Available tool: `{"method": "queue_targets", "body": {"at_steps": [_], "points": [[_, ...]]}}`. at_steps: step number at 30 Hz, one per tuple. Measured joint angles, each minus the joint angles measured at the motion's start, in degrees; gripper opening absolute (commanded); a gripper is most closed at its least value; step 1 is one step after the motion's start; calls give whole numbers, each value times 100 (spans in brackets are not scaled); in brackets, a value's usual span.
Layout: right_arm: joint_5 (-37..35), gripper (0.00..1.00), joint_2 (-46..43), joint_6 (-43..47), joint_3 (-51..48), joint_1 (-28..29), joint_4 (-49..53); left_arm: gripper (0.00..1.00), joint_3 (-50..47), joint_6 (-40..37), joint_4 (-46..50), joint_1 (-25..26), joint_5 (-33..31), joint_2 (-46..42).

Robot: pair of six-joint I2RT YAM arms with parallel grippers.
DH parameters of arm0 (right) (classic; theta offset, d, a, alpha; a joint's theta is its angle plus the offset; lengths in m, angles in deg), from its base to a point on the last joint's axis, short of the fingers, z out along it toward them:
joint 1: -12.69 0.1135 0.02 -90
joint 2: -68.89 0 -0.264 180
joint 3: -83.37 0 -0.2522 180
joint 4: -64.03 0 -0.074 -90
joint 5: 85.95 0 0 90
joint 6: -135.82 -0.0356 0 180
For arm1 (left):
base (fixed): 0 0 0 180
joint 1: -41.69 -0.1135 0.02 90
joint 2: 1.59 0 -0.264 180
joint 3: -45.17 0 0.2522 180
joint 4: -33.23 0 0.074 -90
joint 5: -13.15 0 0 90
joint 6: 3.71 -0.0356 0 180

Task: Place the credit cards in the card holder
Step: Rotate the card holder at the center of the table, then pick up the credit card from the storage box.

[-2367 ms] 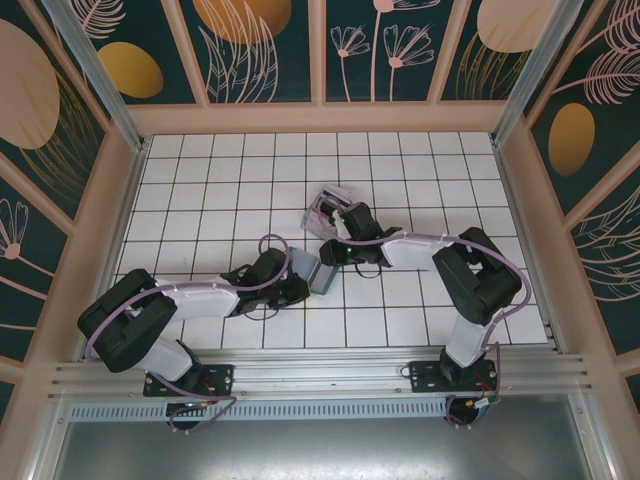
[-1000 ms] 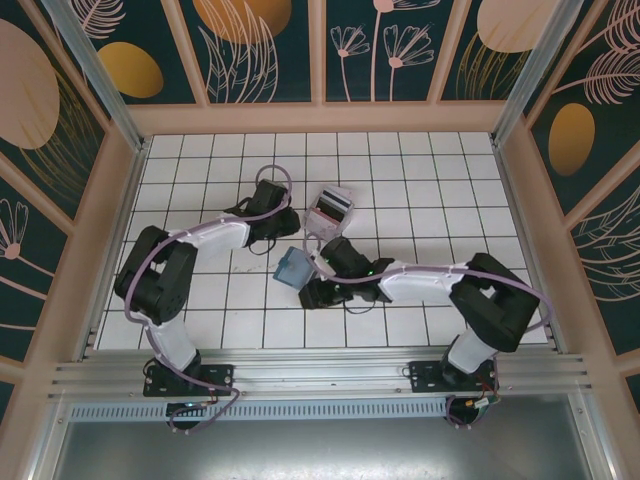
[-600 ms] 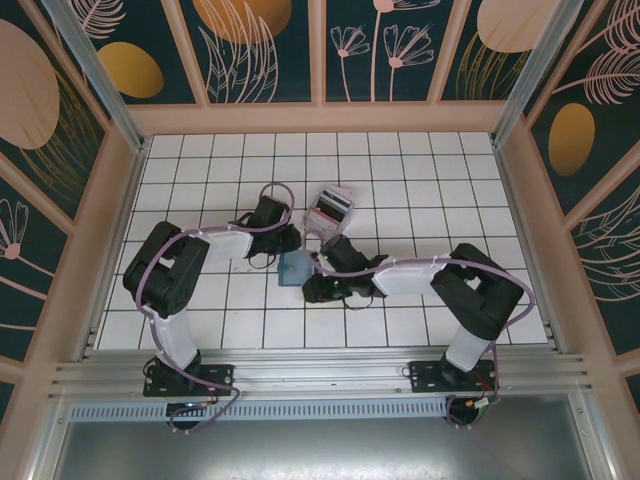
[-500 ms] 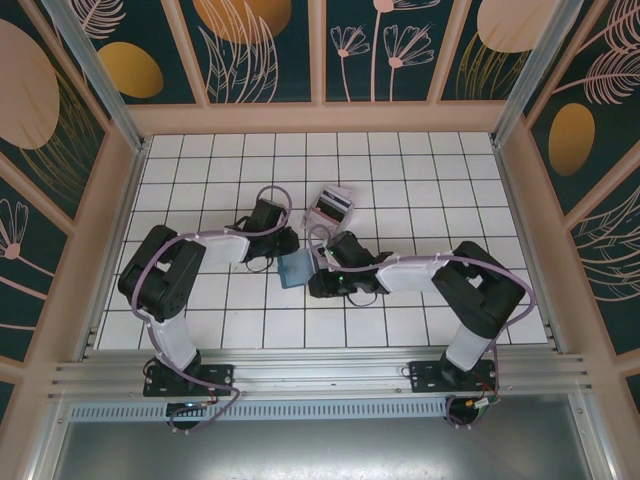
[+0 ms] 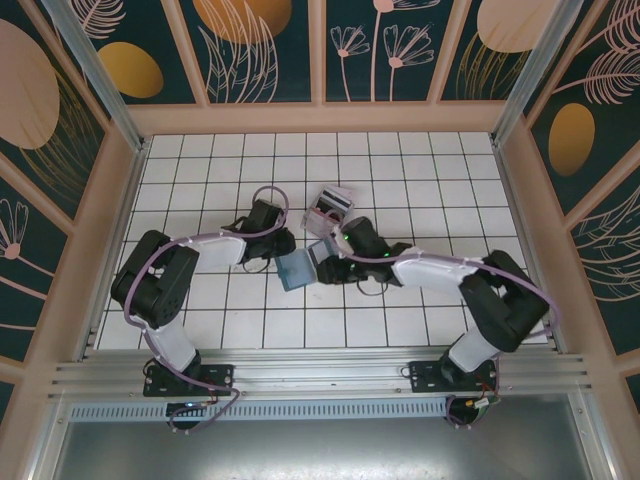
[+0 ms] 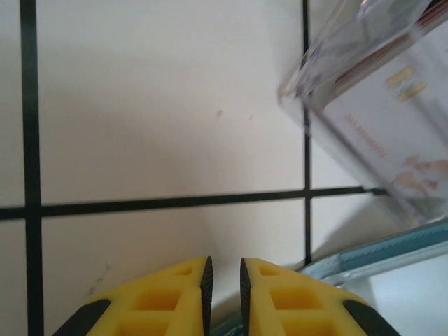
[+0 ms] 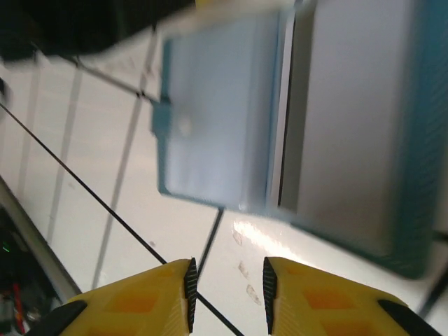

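In the last half second the right arm swung its wrist back toward the stand [image 6: 318, 73]. The holder [image 5: 297, 270] barely shifted, and the left arm stayed at its far-left corner. You can read that as holder placement done and card fetch next (my guess). One card is visible in it, and the other cards [image 5: 332, 207] sit in the stand just behind. The holder lies on the worktop [image 5: 420, 170] between both arms, opened flat: a pale blue panel beside a greyer one, teal rim, slots lost in blur. Right jaws: moderately open, empty, over its edge. Left jaws: all but closed, nothing visible between them, holder corner just beneath.
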Motion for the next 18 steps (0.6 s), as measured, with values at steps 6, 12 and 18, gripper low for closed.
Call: {"method": "queue_targets", "body": {"at_steps": [6,12,18], "points": [[-101,57,-387,431,549,-1220,7,41,629,-4,160,-37,-83,-103],[-422,75,378,1091,1449,-1954,0,49,1185,26,157,-63,-48,-35],[-420,76,1491,1596,2173,-2131,66,55,1722,48,4,-63,166,616]]}}
